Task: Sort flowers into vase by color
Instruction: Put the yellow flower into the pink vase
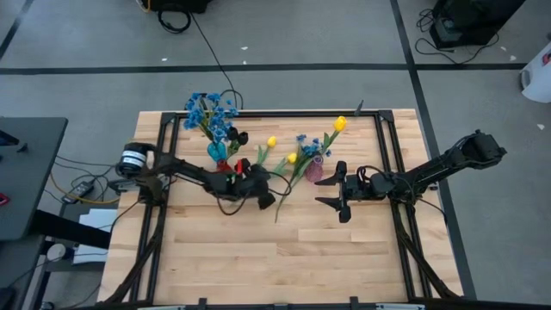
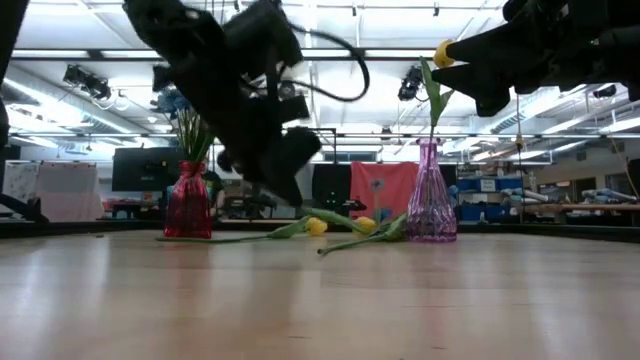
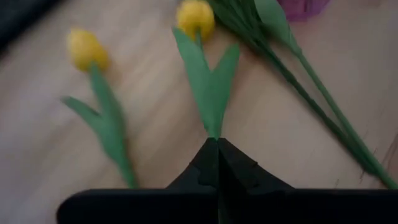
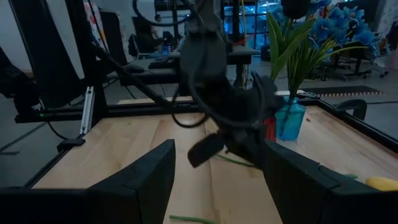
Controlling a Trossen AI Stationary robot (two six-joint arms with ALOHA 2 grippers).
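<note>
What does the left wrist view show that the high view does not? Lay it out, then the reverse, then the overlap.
Left wrist view only: the left end effector has its fingers closed together on nothing, above a yellow tulip.

High view only: the blue flowers standing in the blue vase, one upright tulip in the purple vase, and the right end effector open beside that vase.

Both: that tulip, a second loose tulip lying on the wooden table, and part of the purple vase.

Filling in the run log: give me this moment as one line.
left end effector: shut and empty, moving above table | right end effector: open, waiting beside purple vase | two yellow tulips lying loose
</note>
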